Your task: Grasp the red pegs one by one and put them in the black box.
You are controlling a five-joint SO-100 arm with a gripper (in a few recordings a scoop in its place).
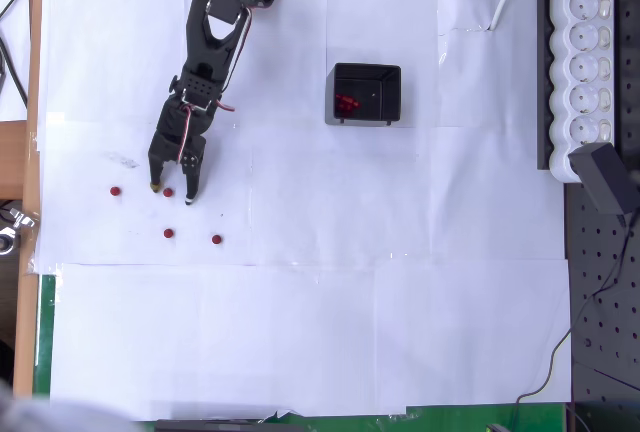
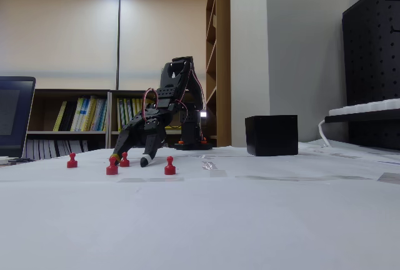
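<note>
My gripper is open and lowered to the white paper, its two fingertips straddling one red peg. I cannot tell whether either finger touches it. Three more red pegs stand loose nearby: one to the left, one just in front, and one to the front right. The black box stands to the right of the arm, and red pegs lie in its left side.
A white power strip lies along the right edge, with a black adapter below it and a black pegboard beneath. A laptop stands at the far left in the fixed view.
</note>
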